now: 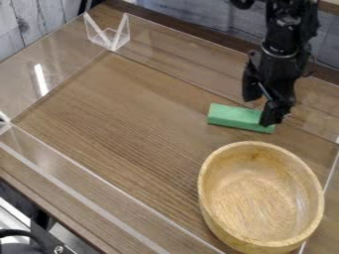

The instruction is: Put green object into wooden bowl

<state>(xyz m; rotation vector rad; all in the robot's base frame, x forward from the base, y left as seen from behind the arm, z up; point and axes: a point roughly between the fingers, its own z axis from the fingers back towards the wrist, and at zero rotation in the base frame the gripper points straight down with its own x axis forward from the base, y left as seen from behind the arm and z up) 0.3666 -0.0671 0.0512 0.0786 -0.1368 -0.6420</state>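
right now my arm comes down from the top right, wrist upright, and my gripper (269, 103) points straight down with its jaws spread apart, holding nothing. it hangs over the right end of the green object (239, 117); whether a fingertip touches the block i cannot quite tell. one green object lies flat on the bench (119, 119), near the one wooden bowl (261, 194), outside its rim. one gripper.

Bright green block (240, 117), light tan grained wooden bowl (261, 194), brown streaked tabletop (119, 119), black pincer (265, 97).
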